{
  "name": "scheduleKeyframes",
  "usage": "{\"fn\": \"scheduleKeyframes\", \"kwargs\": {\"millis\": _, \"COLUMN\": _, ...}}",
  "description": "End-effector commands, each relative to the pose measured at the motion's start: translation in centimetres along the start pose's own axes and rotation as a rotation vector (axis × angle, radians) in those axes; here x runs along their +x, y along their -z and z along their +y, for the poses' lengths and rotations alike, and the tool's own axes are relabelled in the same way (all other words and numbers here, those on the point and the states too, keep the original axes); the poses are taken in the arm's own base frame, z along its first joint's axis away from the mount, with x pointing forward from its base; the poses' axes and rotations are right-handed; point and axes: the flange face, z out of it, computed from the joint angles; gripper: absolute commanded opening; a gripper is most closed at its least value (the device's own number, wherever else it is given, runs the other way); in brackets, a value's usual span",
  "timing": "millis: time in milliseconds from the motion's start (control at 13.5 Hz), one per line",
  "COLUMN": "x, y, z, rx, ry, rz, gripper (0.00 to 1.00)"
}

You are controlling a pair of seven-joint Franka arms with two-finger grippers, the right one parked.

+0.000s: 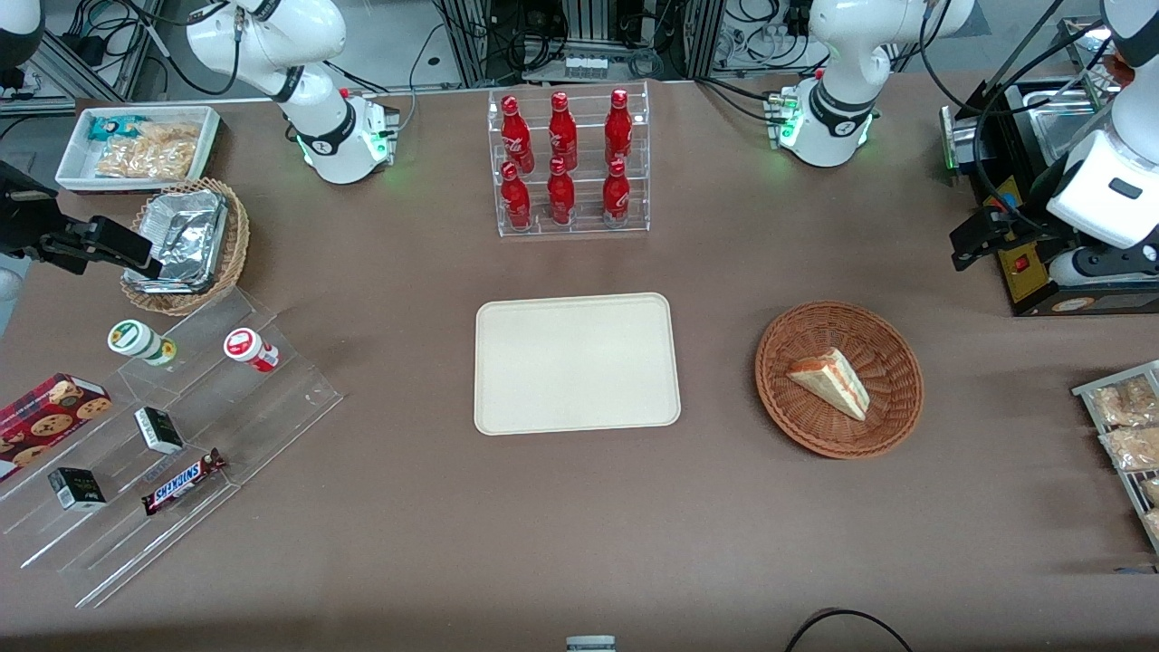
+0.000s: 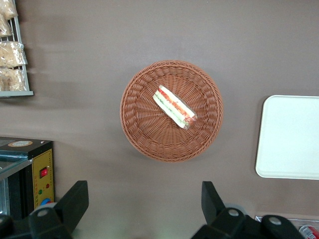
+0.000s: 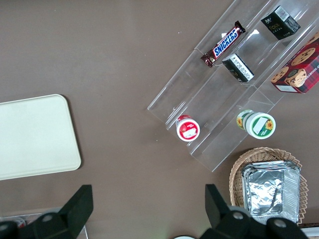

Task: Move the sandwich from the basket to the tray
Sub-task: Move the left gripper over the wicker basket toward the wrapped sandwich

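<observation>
The sandwich [image 1: 828, 380] [image 2: 173, 107], a white triangular wedge with red-orange and green layers, lies in the reddish-brown wicker basket [image 1: 770, 362] [image 2: 132, 99]. The cream tray [image 1: 576, 362] [image 2: 291, 137] [image 3: 35, 134] lies flat beside the basket, toward the parked arm's end, with nothing on it. My gripper [image 1: 973, 243] [image 2: 143, 199] hangs open well above the table. It is farther from the front camera than the basket and toward the working arm's end, next to a black appliance. Nothing is between its fingers [image 2: 75, 199].
A clear rack of red bottles [image 1: 572, 163] stands farther back than the tray. The black appliance [image 1: 1041, 181] and a rack of snack packets [image 1: 1127, 435] sit at the working arm's end. A stepped acrylic shelf [image 1: 181, 426], a foil-filled tan basket [image 1: 186, 244] and a white bin [image 1: 136, 145] are at the parked arm's end.
</observation>
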Motion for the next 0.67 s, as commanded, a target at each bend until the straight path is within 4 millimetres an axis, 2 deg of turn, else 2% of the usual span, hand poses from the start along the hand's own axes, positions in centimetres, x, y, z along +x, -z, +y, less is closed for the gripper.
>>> {"fn": "scheduleKeyframes", "kwargs": {"millis": 0, "x": 0.0, "y": 0.6, "z": -0.6, "rx": 0.0, "ry": 0.018, "rz": -0.005, "gripper": 1.0}}
{"fn": "scheduleKeyframes", "kwargs": {"millis": 223, "x": 0.4, "y": -0.8, "z": -1.7, "rx": 0.003, "ry": 0.036, "rz": -0.048, "gripper": 1.0}}
{"fn": "scheduleKeyframes", "kwargs": {"millis": 372, "x": 2.3, "y": -4.7, "z": -0.7, "rx": 0.004, "ry": 0.025, "rz": -0.114, "gripper": 1.0}}
{"fn": "scheduleKeyframes", "kwargs": {"millis": 595, "x": 3.7, "y": -9.8, "z": 0.8, "rx": 0.013, "ry": 0.072, "rz": -0.14, "gripper": 1.0}}
